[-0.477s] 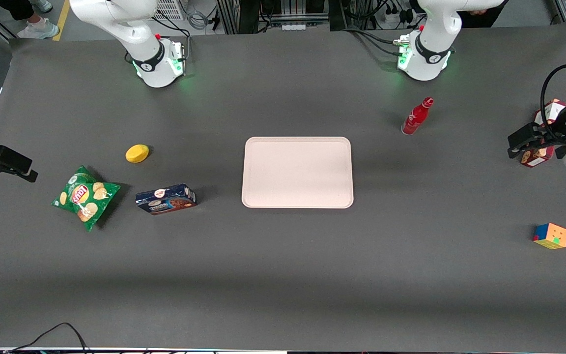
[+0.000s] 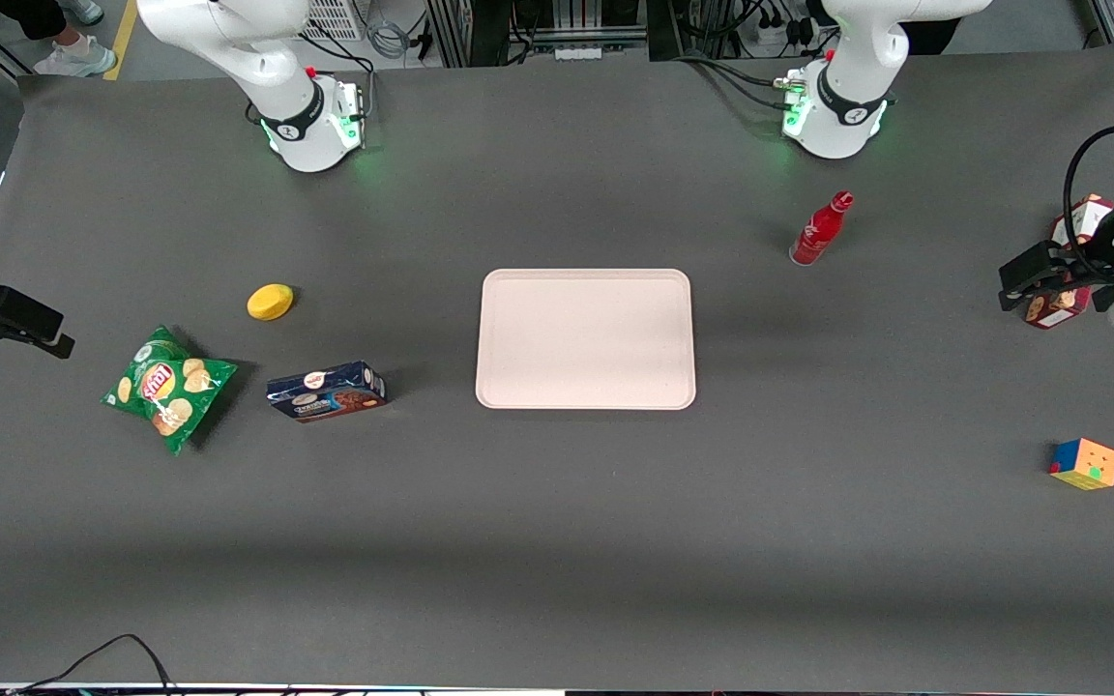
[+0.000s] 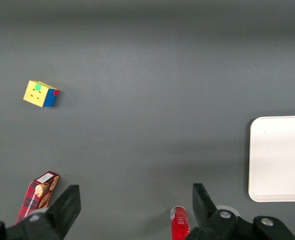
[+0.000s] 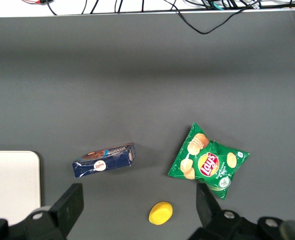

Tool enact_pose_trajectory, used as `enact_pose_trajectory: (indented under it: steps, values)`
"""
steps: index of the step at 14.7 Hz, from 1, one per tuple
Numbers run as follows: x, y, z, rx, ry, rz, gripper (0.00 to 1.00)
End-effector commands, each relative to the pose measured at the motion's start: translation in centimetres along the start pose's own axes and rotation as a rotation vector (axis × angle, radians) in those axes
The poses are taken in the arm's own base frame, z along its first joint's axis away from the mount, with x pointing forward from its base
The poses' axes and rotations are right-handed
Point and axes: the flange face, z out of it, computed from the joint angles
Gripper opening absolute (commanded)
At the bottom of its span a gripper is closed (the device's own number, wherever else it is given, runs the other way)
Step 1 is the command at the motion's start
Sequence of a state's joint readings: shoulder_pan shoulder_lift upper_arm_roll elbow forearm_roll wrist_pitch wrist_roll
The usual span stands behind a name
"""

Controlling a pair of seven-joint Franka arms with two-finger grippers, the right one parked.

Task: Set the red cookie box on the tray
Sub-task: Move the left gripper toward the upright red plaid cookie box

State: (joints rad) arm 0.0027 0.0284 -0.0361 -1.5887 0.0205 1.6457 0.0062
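Red bottle [image 2: 820, 228], cube [image 2: 1084, 463], blue box [image 2: 326, 391], chips [image 2: 168, 387], yellow lemon [image 2: 270, 301].

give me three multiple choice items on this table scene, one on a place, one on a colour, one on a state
1. Where is the red cookie box?
A. on the tray
B. toward the working arm's end of the table
C. beside the chips bag

2. What colour is the bottle?
A. red
B. green
C. blue

3. How is the gripper?
A. shut on the box
B. shut on the bottle
C. open, holding nothing

Answers:
1 B, it stands partly hidden under the arm, well away from the tray.
2 A, body and cap are red.
3 C, the jaws stand wide apart over bare table.
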Motion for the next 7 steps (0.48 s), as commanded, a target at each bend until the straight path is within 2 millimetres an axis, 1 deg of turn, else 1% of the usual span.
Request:
enact_pose_trajectory:
  steps: [1,4,7]
  values:
    - [0.1,0.1,-0.46,-0.01,-0.007,0.013,1.0]
    - [0.07,0.18,-0.38,-0.01,-0.01,0.027,1.0]
    - [0.01,0.24,-0.19,-0.008,-0.017,0.085,1.0]
